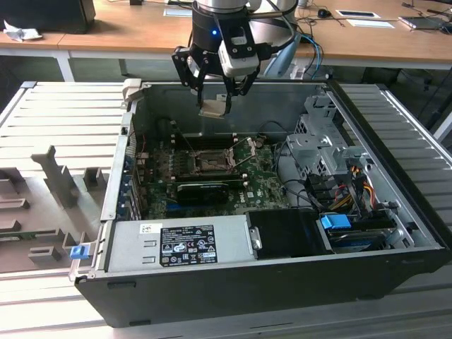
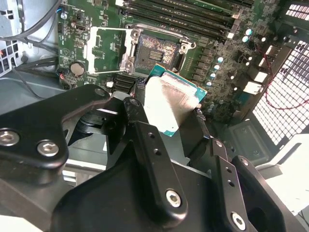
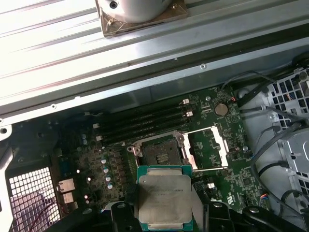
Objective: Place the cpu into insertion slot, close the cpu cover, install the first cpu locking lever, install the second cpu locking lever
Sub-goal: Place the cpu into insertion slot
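Observation:
My gripper (image 1: 214, 101) hangs over the back of the open computer case (image 1: 282, 279), shut on the cpu (image 1: 214, 107). The chip shows its silvery face with a green rim in both wrist views (image 2: 171, 104) (image 3: 164, 200), clamped by its edges between the black fingers (image 2: 137, 116). Below it on the green motherboard (image 1: 261, 187) the insertion slot (image 1: 210, 162) (image 2: 157, 47) (image 3: 161, 153) lies bare, its dark pin field exposed. The cpu cover (image 2: 108, 46) (image 3: 207, 147) is swung open and lies flat beside the slot. The chip is well above the slot and not touching it.
Long black memory slots (image 3: 140, 121) run beside the socket. A black card (image 1: 201, 189) sits in front of it, and a power supply (image 1: 183, 244) fills the case's near side. A metal drive cage (image 1: 318, 145) and cables (image 1: 353, 187) crowd the exterior view's right.

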Available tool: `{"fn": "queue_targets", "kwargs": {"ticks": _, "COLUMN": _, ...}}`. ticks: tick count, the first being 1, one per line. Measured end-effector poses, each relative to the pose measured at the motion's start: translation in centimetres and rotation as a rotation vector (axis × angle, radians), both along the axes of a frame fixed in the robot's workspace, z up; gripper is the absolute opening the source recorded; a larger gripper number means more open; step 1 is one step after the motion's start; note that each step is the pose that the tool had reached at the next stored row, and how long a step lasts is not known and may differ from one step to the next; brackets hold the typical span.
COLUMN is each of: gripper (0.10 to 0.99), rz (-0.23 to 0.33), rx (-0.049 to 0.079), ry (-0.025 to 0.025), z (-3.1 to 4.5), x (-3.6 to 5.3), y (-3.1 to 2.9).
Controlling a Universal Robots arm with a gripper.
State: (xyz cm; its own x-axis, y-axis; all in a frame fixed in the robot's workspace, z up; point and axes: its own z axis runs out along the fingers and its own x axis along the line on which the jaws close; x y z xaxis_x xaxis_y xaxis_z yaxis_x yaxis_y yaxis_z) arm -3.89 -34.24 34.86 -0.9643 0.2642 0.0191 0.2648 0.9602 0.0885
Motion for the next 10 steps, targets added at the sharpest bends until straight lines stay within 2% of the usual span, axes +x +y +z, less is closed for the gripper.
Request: {"fn": "queue_targets", "kwargs": {"ticks": 10, "gripper": 0.529, "rz": -0.011, "rx": 0.0, "ry": 0.0, "z": -0.16, "x": 0.0, "y": 0.0}}
